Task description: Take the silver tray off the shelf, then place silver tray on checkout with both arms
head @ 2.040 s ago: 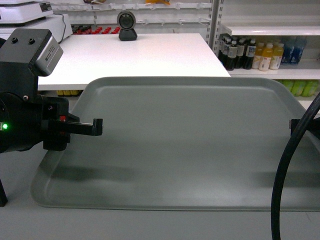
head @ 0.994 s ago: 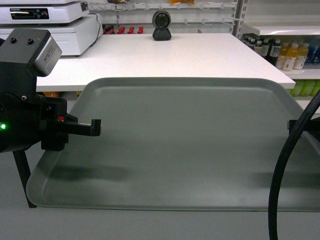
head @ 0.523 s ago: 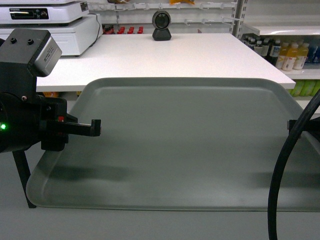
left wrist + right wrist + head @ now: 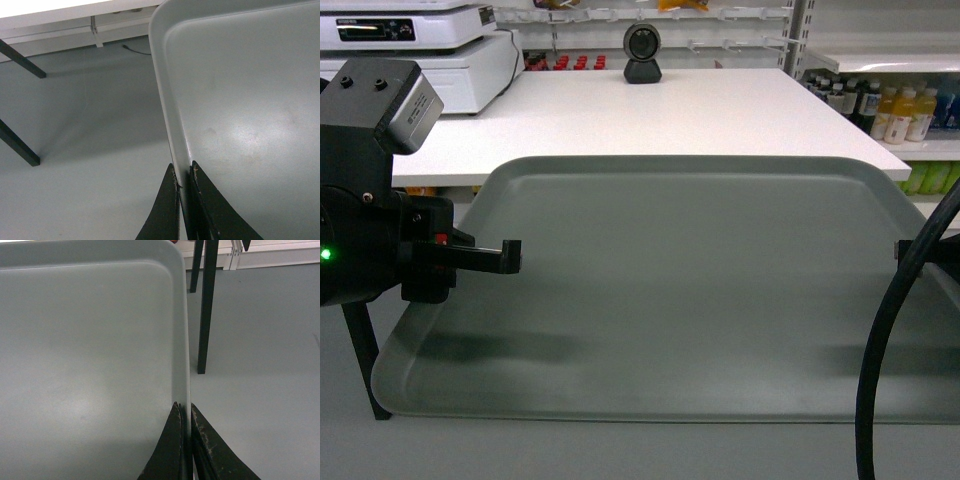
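The silver tray (image 4: 680, 290) hangs level in the air between both arms, just short of the white checkout (image 4: 720, 110). At the tray's left edge my left gripper (image 4: 510, 257) is shut on the rim. The left wrist view shows the rim (image 4: 170, 110) pinched between its black fingers (image 4: 165, 210). My right gripper (image 4: 903, 248) peeks in at the right edge. Its jaws clamp the right rim (image 4: 183, 350) in the right wrist view. The tray's flat bottom (image 4: 85, 350) is bare. Shelves are in view at the back right.
A black round-lensed camera (image 4: 642, 52) stands at the checkout's far side, and a white scale (image 4: 420, 55) at its far left. Drink bottles (image 4: 890, 108) fill racks to the right. A thick black cable (image 4: 880, 370) crosses the right foreground. Black table legs (image 4: 205, 315) stand on the grey floor below.
Over two seconds the background slid right, so the checkout now lies squarely ahead and the scale has come further into view. Both grips on the tray are unchanged.
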